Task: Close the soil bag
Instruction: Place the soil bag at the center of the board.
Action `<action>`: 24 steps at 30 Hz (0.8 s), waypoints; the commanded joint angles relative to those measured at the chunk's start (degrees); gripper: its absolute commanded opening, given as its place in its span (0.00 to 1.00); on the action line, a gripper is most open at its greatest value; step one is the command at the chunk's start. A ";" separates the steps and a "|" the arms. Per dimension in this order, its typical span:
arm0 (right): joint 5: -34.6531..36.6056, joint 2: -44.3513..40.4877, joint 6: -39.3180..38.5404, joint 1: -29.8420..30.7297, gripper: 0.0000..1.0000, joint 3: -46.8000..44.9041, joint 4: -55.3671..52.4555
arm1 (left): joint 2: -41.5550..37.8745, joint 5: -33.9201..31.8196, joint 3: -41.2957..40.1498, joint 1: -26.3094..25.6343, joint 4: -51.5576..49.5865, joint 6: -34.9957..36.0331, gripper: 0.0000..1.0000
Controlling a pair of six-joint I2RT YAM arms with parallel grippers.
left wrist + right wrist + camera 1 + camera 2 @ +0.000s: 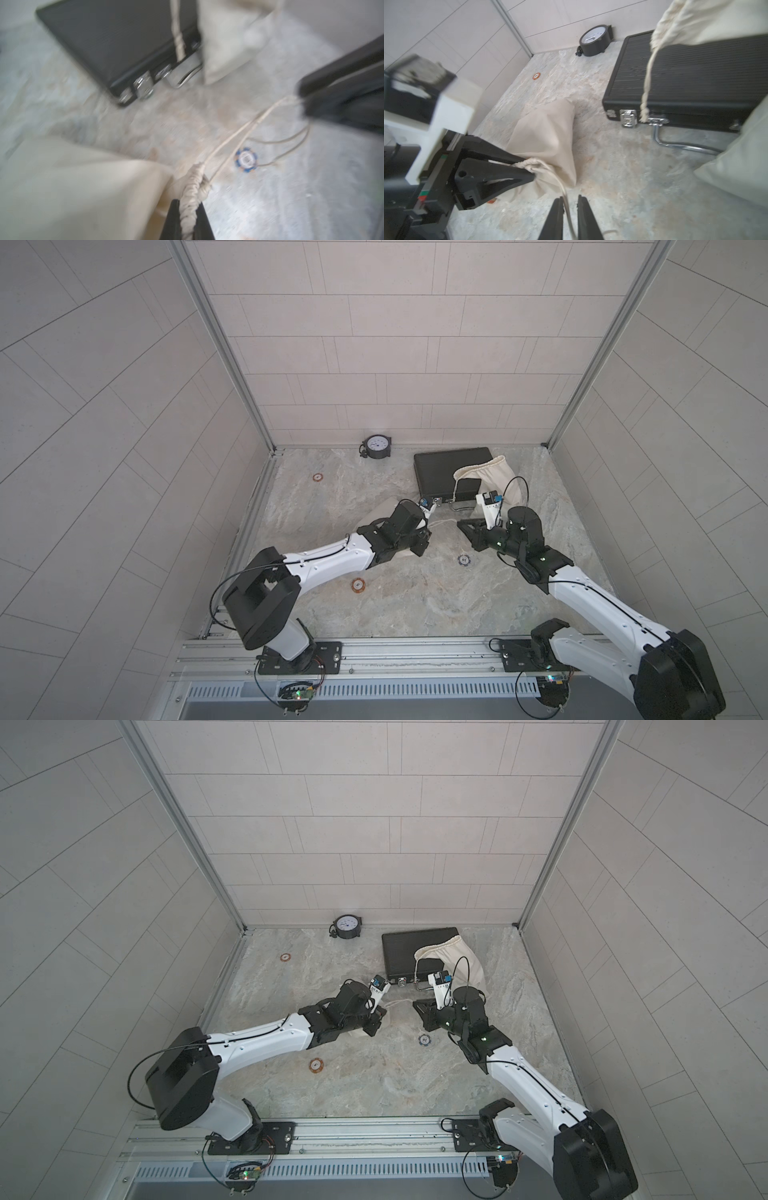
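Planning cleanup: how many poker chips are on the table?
3: far orange chip back left; near orange chip front left; blue chip centre. Others may be hidden.

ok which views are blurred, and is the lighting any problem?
Left wrist view: motion blur throughout; latches on the black case and the blue poker chip smear, the soil bag is a soft shape. Right wrist view: mostly sharp, pressure gauge crisp, only the left arm's white camera mount blurs. Both top views: sharp, soft even light, weak shadows, wall tile lines straight.
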 commanded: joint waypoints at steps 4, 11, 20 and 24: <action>4.43 -1.50 -4.93 -1.59 0.62 7.36 -3.79 | 1.09 -15.54 2.02 11.11 -17.58 -7.06 0.00; 24.62 0.31 -9.81 -2.86 0.82 14.57 -13.34 | -4.90 -17.78 1.43 29.67 -15.52 -8.57 0.00; 31.75 11.66 -15.60 -7.22 1.00 23.91 -13.49 | -4.74 -6.46 5.36 40.95 -11.64 -8.39 0.38; 28.51 18.35 -17.31 -7.40 1.00 27.44 -12.20 | -11.05 -1.87 1.14 38.61 -8.09 -6.03 0.71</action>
